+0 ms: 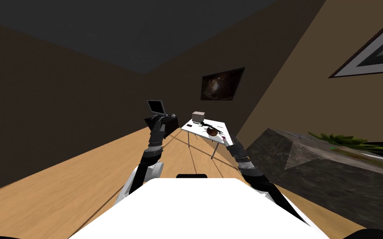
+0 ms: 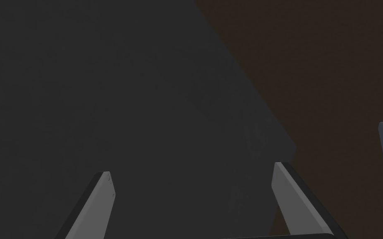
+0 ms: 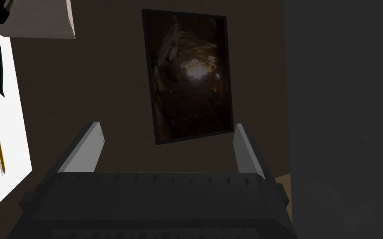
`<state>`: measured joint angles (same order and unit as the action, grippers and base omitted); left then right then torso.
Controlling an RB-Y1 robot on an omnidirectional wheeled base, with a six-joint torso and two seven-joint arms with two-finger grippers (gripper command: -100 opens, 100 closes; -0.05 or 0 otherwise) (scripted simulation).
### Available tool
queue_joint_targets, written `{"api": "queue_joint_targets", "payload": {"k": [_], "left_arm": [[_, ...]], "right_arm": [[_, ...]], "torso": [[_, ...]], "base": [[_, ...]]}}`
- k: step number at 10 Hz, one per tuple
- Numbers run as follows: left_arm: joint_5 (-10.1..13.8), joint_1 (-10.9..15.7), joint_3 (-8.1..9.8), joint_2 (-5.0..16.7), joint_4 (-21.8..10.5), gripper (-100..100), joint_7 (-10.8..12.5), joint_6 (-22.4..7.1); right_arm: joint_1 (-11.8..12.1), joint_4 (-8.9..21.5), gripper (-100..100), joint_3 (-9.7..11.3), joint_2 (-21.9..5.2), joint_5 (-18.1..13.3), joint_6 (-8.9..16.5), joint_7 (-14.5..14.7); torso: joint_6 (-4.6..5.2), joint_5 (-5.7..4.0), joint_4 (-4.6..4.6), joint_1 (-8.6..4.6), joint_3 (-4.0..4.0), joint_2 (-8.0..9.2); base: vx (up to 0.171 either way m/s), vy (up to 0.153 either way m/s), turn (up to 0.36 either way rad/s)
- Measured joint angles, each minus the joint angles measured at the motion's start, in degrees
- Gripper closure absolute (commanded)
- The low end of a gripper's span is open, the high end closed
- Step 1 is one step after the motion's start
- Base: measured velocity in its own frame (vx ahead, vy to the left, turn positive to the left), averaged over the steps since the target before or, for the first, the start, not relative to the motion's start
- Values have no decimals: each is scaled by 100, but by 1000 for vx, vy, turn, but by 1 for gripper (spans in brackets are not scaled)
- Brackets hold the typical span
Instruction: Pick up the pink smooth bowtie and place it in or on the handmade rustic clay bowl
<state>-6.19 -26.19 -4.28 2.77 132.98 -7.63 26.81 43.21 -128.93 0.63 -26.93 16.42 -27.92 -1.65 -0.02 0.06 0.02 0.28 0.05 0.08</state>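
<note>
Bowtie place: the pink bowtie [image 1: 224,137] shows as a small pink speck at the near corner of the white table [image 1: 199,130], on the side closest to the right arm.
Bowtie against the jaws: in the head view it sits just beside the tip of the right gripper [image 1: 227,141]; whether the two touch cannot be told. It does not lie between the jaws.
Bowtie heading: too small to tell its long axis or which way it points.
Right jaws: spread wide, the two fingers [image 3: 82,151] about a third of the wrist view apart and gripping nothing; they point toward a dark framed picture [image 3: 188,76] on the brown wall, with the table's edge off to one side.
Bowl: the dark brown bowl [image 1: 213,131] stands on the table, farther in than the bowtie, near it but apart.
Other table things: a grey box [image 1: 198,116] at the far edge, a black object [image 1: 206,124] between box and bowl, and a yellow pencil [image 3: 0,154] lying flat on the white top.
Left gripper: the left gripper [image 1: 158,118] is raised well to the left of the table, in front of a dark monitor [image 1: 155,106]; its jaws stand wide apart, holding nothing.
</note>
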Motion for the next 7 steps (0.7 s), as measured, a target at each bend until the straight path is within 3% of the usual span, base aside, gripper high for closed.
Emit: {"api": "queue_joint_targets", "payload": {"k": [3, 7], "left_arm": [[0, 0, 1, 0, 0, 0, 0, 0], [0, -1, 1, 0, 0, 0, 0, 0]], "right_arm": [[218, 163, -100, 44, -438, 238, 119, -134], [479, 510, -100, 276, -971, 514, 267, -243]], "torso": [[3, -1, 2, -11, 5, 8], [3, -2, 1, -16, 1, 1]], "base": [[-28, 74, 157], [-8, 60, 146]]}}
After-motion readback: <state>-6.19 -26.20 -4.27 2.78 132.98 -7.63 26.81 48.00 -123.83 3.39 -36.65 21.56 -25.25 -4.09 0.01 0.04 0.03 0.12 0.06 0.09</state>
